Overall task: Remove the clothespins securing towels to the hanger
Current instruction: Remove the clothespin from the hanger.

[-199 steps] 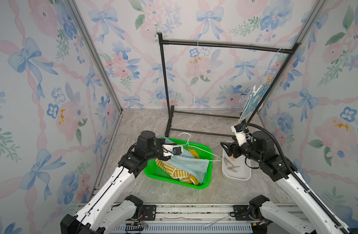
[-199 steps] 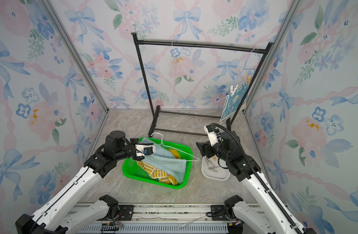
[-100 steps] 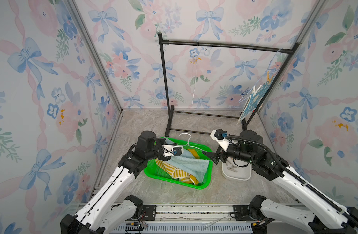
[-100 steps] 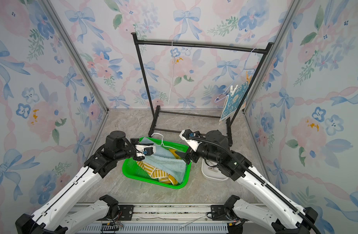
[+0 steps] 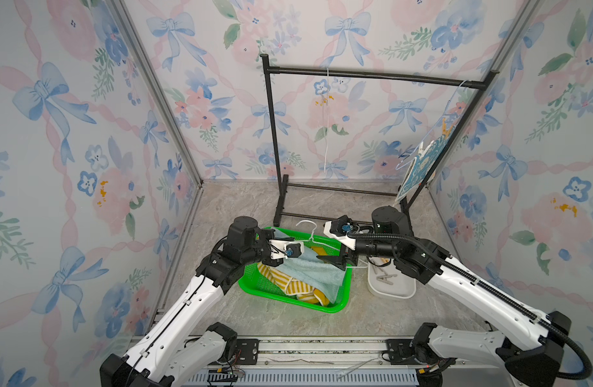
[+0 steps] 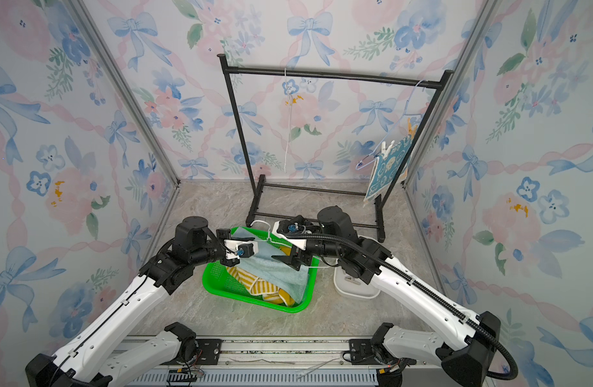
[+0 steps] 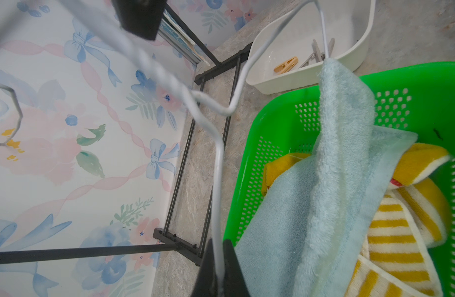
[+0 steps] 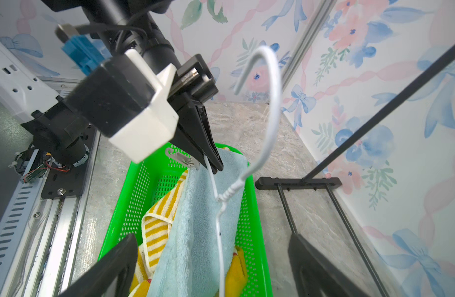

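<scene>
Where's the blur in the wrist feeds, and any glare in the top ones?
Left wrist view: hanger wire nearest the lens is smeared; basket and teal towel sharp. Right wrist view: housing behind the left claw is soft, hanger hook crisp. Both top views: evenly lit, no glare.

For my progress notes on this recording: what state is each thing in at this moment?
Left gripper: shut on hanger.
Right gripper: open, empty.
Teal towel: draped on hanger, grey clip on its corner.
Yellow towel: loose in basket.
Blue towel: clipped up on rack.
Tray: holds loose clips.
</scene>
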